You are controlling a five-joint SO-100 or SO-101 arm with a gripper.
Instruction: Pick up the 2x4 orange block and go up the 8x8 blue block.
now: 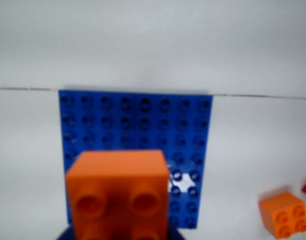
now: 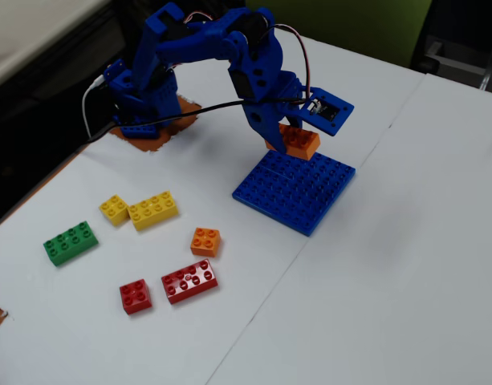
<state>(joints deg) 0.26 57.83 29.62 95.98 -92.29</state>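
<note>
The white table [image 2: 406, 265] fills the fixed view, and the blue arm [image 2: 205, 48] reaches across it from the far left corner. Below its working end lies the 8x8 blue block [image 2: 298, 192], flat on the table, square and unoccupied as far as the fixed view shows. The gripper [image 2: 287, 138] is clamped on the 2x4 orange block [image 2: 298, 143], held clear of the surface, right over the plate's far edge nearest the arm. So the target sits directly beneath and a touch forward of the brick!

Now the wrist view: the 2x4 orange block [image 1: 118, 192] looms large at the bottom, studs facing the camera, and the 8x8 blue block [image 1: 138, 130] stretches away behind it. The brick's long axis seems to run toward the lens, so only its end shows; I cannot tell exactly how it squares up with the stud rows. The coming move looks like a short drop, perhaps nudging further over the plate first.

Off to the side, well apart, wait the spare bricks: yellow brick [image 2: 152, 209], red brick [image 2: 189, 281], green brick [image 2: 71, 242], and the small orange brick [image 2: 205, 241].
</note>
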